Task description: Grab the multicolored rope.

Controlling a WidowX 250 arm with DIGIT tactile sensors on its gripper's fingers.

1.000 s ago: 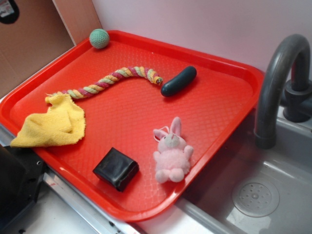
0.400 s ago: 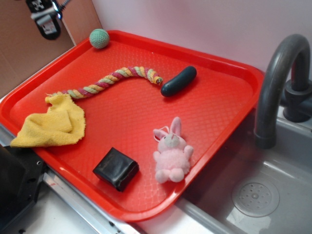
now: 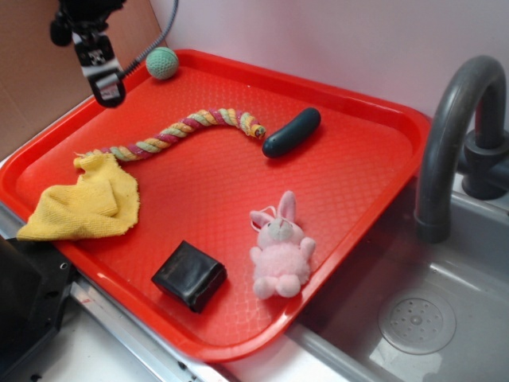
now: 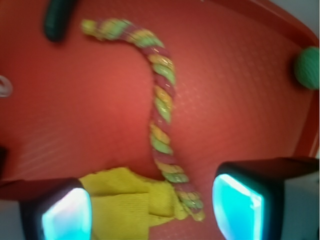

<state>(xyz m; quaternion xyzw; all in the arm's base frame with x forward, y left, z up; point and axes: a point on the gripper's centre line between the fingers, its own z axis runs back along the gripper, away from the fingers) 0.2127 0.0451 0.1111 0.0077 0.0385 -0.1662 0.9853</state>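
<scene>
**Gripper Above the Tray, Rope Not Yet Taken**

In the exterior view, the gripper (image 3: pixel 107 86) hung in the air over the far left corner of the red tray (image 3: pixel 374 151), close to the small green knitted ball (image 3: pixel 162 63). It was well clear of the tray floor and touching nothing. From this angle the jaws could not be read. The multicolored rope (image 3: pixel 187 127) lay flat on the tray in a long curve, one frayed end just beside the dark cylinder (image 3: pixel 292 132), the other running up against the yellow terry cloth (image 3: pixel 83 201). A pink plush bunny (image 3: pixel 280 248) and a black block (image 3: pixel 189 275) sat near the front edge, well apart from the rope. A grey faucet (image 3: pixel 453 127) rose over the sink to the right.

In the wrist view, the two fingertips (image 4: pixel 66 212) framed the bottom of the picture, spread wide with nothing between them. The rope (image 4: pixel 161 107) snaked down the middle of the frame, and its lower end lay between the open jaws beside the cloth (image 4: pixel 122 202), though below them rather than in their reach. The ball (image 4: pixel 307 67) showed at the right edge and the cylinder (image 4: pixel 57 20) at the top left.

By my reading, only the approach was under way: lowering onto the rope and closing on it both remained.
</scene>
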